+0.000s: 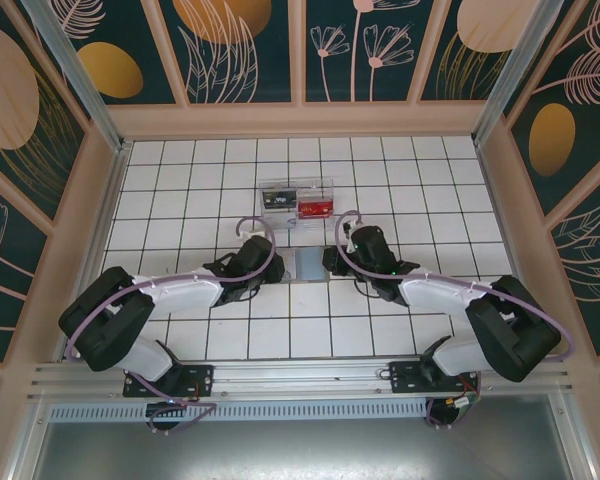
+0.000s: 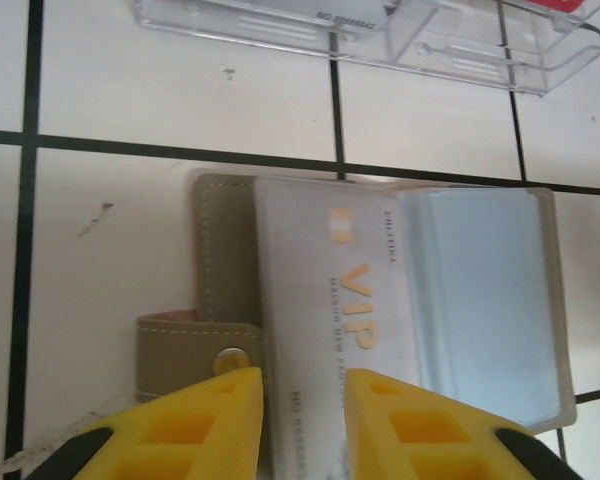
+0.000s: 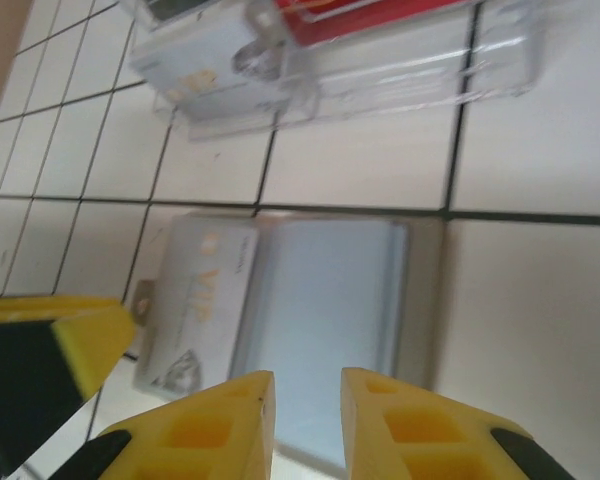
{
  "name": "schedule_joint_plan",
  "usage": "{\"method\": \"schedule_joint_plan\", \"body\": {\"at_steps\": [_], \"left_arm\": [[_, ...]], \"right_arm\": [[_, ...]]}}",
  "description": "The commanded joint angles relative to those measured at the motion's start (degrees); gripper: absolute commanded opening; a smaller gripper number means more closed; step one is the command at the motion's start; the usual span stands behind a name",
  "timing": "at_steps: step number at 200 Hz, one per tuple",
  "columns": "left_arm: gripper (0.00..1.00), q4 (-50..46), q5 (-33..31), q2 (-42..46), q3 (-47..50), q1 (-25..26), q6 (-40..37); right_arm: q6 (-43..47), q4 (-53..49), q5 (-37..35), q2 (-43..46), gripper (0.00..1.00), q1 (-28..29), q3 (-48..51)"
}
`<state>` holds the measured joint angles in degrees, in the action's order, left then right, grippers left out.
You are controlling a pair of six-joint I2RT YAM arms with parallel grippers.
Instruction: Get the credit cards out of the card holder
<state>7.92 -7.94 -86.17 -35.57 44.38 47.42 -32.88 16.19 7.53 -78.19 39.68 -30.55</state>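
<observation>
The grey card holder (image 2: 225,250) (image 1: 306,264) lies open on the white tiles between both grippers. A white credit card marked VIP (image 2: 330,300) rests on its left panel, next to the snap tab (image 2: 185,350). The right panel (image 3: 330,310) is a clear sleeve. My left gripper (image 2: 305,385) hovers over the card's near end, jaws narrowly apart, with the card showing in the gap. Above the right panel's near edge my right gripper (image 3: 308,400) also stands slightly open, with nothing between its fingers.
A clear plastic tray (image 1: 298,203) stands one tile beyond the holder, with a red card (image 3: 360,15) and a pale card (image 3: 190,70) in it. The left gripper's yellow finger (image 3: 70,340) shows at the left of the right wrist view. Walls enclose the tiled floor.
</observation>
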Motion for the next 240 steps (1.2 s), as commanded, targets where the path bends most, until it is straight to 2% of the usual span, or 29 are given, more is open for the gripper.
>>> {"method": "schedule_joint_plan", "body": {"at_steps": [1, 37, 87, 114, 126, 134, 240], "left_arm": [[0.29, 4.9, 2.8, 1.0, 2.5, -1.5, -1.8], [0.26, 6.5, 3.9, 1.3, 3.5, -1.8, -2.5], [0.26, 3.0, 2.2, 2.8, 0.2, -2.0, -4.2], [0.20, 3.8, 3.6, 1.2, -0.4, -2.0, -4.2], [0.10, 4.6, 4.0, 0.1, 0.1, -2.0, -3.9], [0.08, 5.0, 3.8, -0.5, 0.5, -2.0, -3.6], [0.09, 6.9, 4.2, -5.1, 2.9, -2.0, -1.8]], "right_arm": [[-3.2, 3.4, 2.7, -2.5, 0.24, 2.0, -2.8], [-5.8, 6.0, 5.0, -8.3, 0.21, 4.0, -6.0], [-8.6, 5.2, 6.1, -13.9, 0.19, 4.0, -9.7], [-9.8, 5.2, 7.0, -15.9, 0.18, 3.9, -10.6], [-10.2, 5.3, 7.5, -16.7, 0.18, 3.7, -10.8], [-10.4, 5.4, 7.7, -17.2, 0.18, 3.7, -11.0], [-11.9, 5.7, 11.0, -21.2, 0.18, 3.0, -12.0]]}}
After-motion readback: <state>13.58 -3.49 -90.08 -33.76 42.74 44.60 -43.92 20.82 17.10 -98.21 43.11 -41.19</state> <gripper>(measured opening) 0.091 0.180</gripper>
